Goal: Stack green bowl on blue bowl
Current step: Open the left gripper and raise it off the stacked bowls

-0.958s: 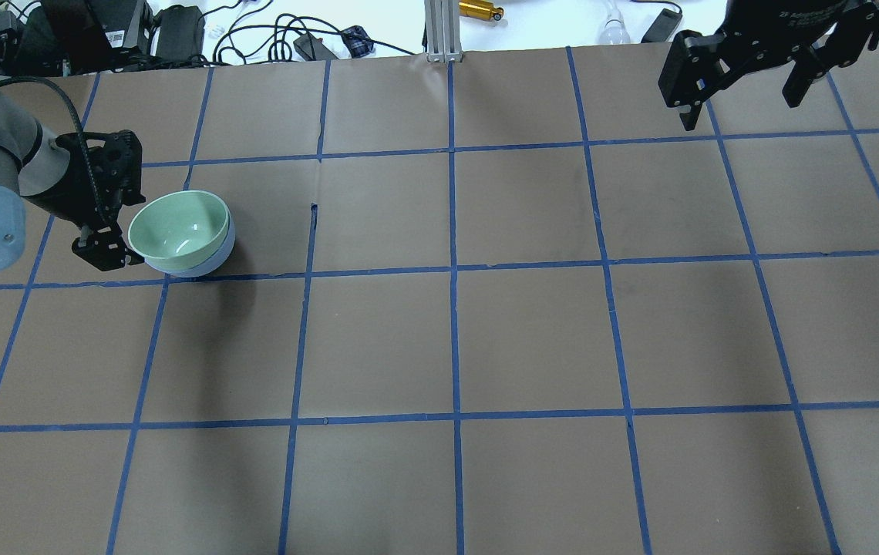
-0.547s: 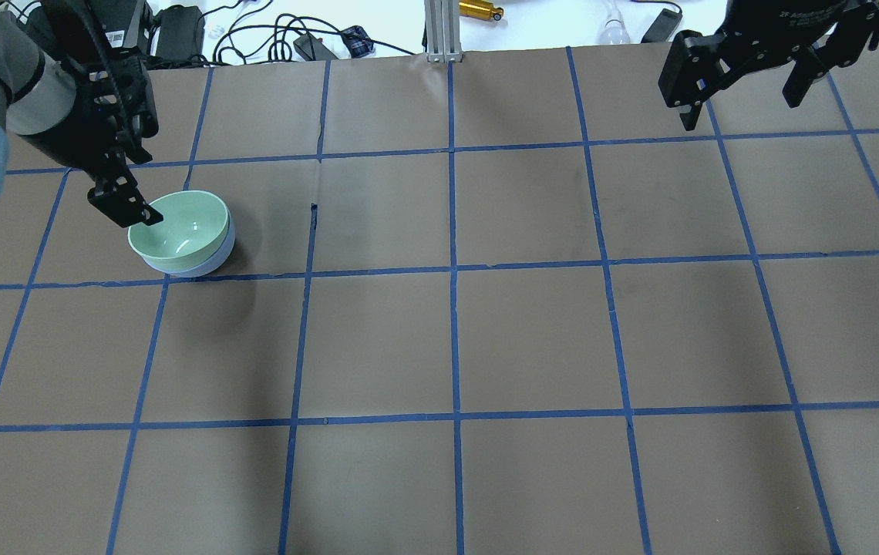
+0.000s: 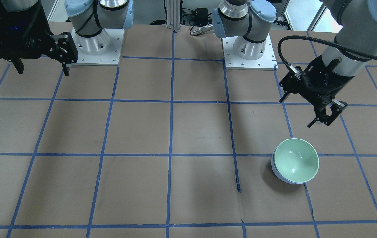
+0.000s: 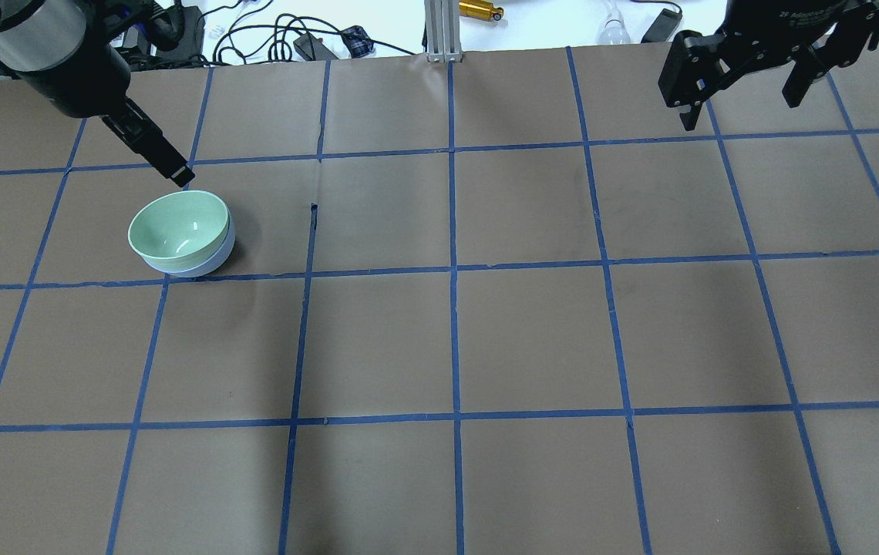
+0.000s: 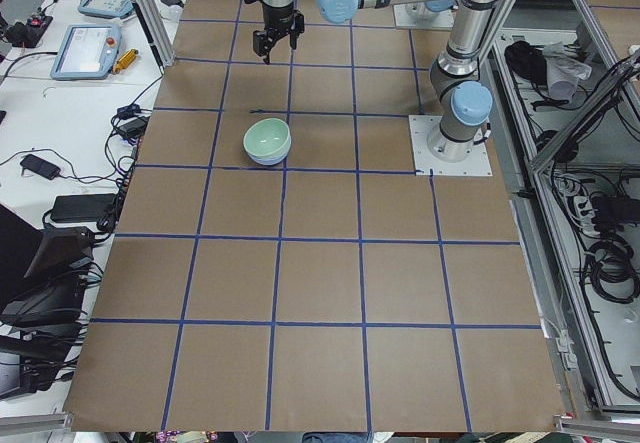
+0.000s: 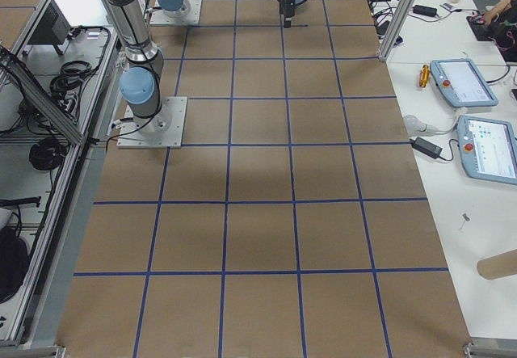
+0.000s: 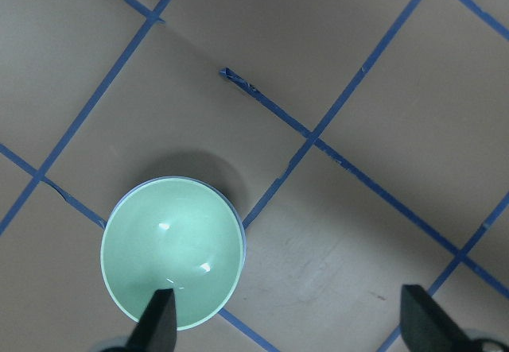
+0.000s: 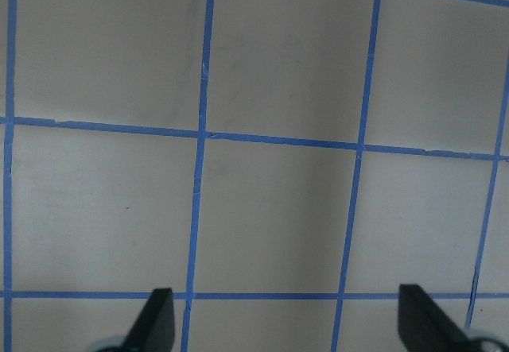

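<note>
Overhead cam looks forward and down from one long side of the brown paper-covered table with blue tape grid (image 4: 532, 339); front-facing cam sits on the opposite side, facing back and steeply down. Side cams look along the table from each end, set far back. Wrist cams point straight down, nearer the tabletop; left wrist, overhead, front and left-end views share the glossy mint-green bowl (image 7: 172, 253).

Glossy, smooth green bowl (image 4: 179, 226) and blue bowl (image 4: 204, 269); matt brown paper-covered table (image 4: 532, 339).
</note>
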